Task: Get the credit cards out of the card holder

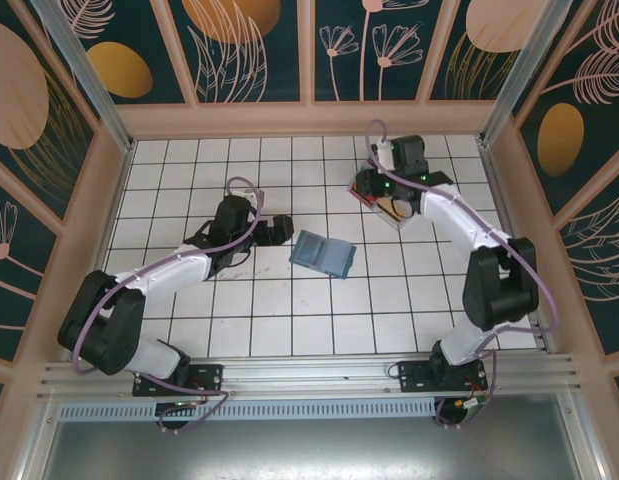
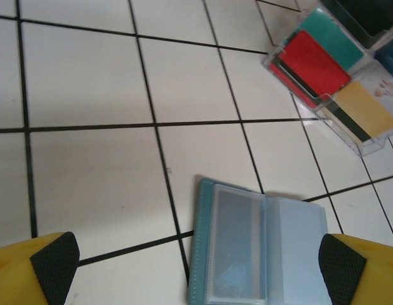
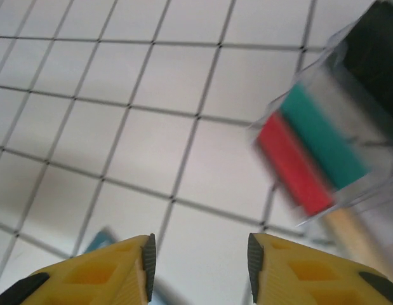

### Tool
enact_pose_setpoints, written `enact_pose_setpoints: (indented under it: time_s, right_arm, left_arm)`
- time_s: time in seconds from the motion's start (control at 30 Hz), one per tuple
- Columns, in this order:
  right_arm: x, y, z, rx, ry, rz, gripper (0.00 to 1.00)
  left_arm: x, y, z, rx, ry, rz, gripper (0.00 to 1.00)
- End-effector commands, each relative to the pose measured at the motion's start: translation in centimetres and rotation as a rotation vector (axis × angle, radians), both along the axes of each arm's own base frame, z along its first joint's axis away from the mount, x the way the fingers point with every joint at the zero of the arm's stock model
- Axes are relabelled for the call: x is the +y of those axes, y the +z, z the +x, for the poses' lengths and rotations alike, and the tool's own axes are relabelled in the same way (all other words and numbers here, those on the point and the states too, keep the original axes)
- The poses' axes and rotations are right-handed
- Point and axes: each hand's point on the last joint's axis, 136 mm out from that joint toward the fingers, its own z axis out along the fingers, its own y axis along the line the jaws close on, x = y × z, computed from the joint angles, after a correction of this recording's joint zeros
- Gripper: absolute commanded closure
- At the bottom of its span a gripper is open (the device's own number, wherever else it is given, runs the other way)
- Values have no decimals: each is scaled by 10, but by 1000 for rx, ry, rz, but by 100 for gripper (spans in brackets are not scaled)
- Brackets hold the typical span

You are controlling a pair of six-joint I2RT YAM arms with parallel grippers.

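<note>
The card holder point(image 1: 322, 253) lies open and flat on the white tiles, teal-edged with clear inner sleeves point(image 2: 259, 244). The sleeves facing up look empty. I cannot pick out the credit cards with certainty; red, teal and yellow flat pieces sit in the clear tray point(image 2: 339, 82). My left gripper point(image 1: 277, 229) hovers just left of the holder, open wide, with the holder lying between and ahead of its fingers point(image 2: 196, 273). My right gripper point(image 1: 372, 188) hangs at the tray's left end, open with nothing between its pads point(image 3: 201, 267). A teal corner of the card holder point(image 3: 101, 240) peeks beside its left finger.
The clear tray point(image 1: 397, 214) stands at the back right, blurred in the right wrist view point(image 3: 323, 152). Wooden walls with patterned panels point(image 1: 309, 110) enclose the tiled floor on three sides. Bare tiles stretch in front of the holder and to the left.
</note>
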Motion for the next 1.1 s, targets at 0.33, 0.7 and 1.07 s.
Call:
enact_pose_setpoints:
  time_s: [0.33, 0.7, 1.07]
  right_arm:
    - [109, -85, -102, 427, -181, 260, 53]
    - [116, -152, -97, 528, -312, 40, 62]
    - [87, -194, -114, 505, -148, -256, 73]
  left_arm:
    - [8, -20, -5, 138, 45, -45, 1]
    - [11, -35, -2, 206, 88, -26, 10]
    - [-21, -37, -16, 307, -53, -169, 39]
